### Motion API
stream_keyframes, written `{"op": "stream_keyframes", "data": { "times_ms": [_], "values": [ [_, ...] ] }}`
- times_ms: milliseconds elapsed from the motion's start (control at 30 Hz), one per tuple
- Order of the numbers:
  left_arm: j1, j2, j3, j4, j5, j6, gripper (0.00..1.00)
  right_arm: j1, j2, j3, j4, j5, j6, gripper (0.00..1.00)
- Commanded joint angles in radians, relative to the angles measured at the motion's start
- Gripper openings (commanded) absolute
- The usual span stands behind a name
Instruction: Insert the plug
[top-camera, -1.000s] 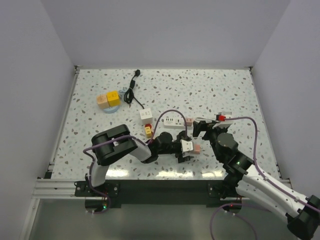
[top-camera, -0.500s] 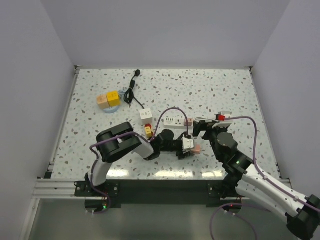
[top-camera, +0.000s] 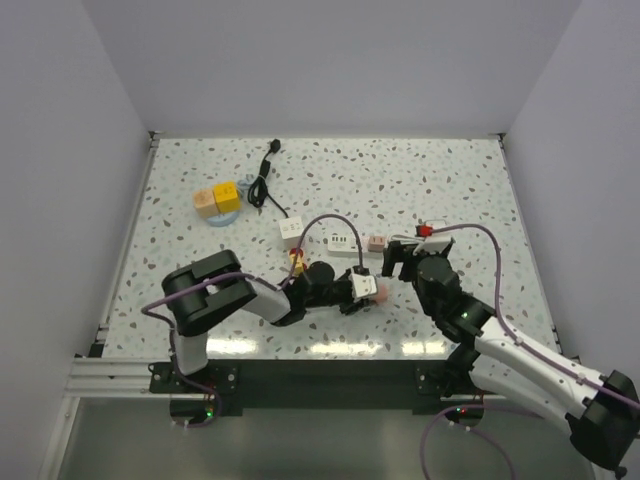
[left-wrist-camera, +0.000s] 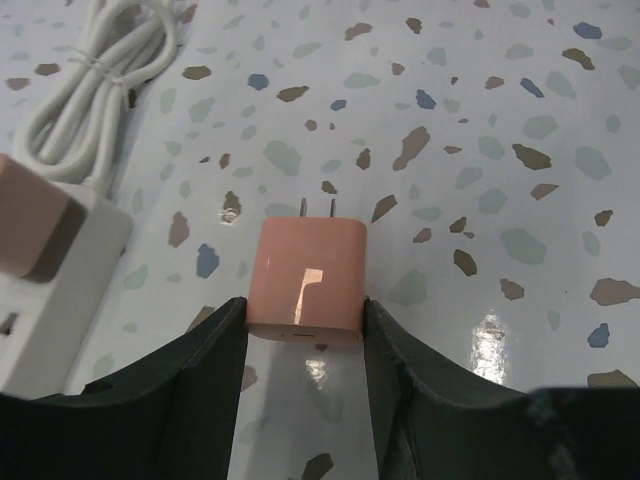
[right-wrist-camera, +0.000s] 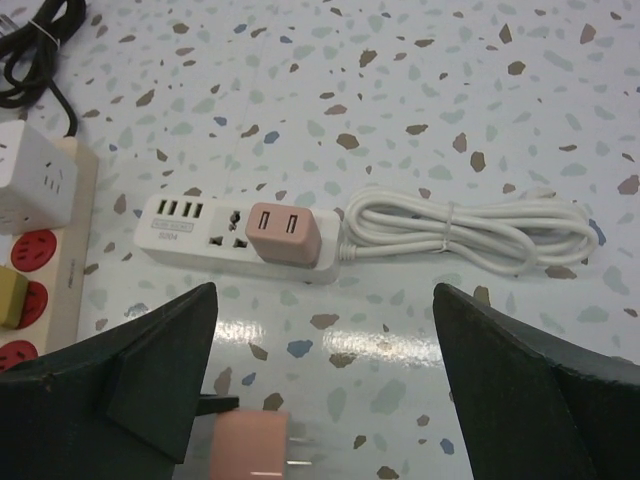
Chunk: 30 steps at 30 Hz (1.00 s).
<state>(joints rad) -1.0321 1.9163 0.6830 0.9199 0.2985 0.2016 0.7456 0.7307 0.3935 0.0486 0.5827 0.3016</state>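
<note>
The plug is a small pink block with two metal prongs pointing away from the left wrist camera. My left gripper is shut on it, one dark finger against each side, low over the table. From above, the plug sits at the end of the left gripper. The white power strip lies just beyond it, with a pink adapter plugged into its right end. My right gripper hovers open facing the strip, nothing between its fingers, and the plug shows near its lower left.
The strip's coiled white cord lies to its right. A white cube socket and a wooden strip with red and yellow plugs are left of it. A black cable and yellow blocks lie at the back left.
My left gripper has closed from wide open onto the pink plug, and its arm has shifted a little to the left. The right gripper has moved slightly down, still open.
</note>
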Motion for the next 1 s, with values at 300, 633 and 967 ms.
{"op": "stream_keyframes", "data": {
  "times_ms": [300,633,967],
  "values": [
    [0.010,-0.315,-0.042,-0.248,-0.335,0.015,0.00,0.000,0.128,0.111,-0.001,-0.342,-0.073,0.85],
    [0.010,-0.390,-0.045,-0.311,-0.387,0.018,0.00,0.012,0.228,0.142,0.007,-0.474,-0.090,0.84],
    [0.009,-0.422,-0.051,-0.316,-0.391,0.024,0.00,0.020,0.306,0.148,0.092,-0.581,-0.084,0.84]
  ]
}}
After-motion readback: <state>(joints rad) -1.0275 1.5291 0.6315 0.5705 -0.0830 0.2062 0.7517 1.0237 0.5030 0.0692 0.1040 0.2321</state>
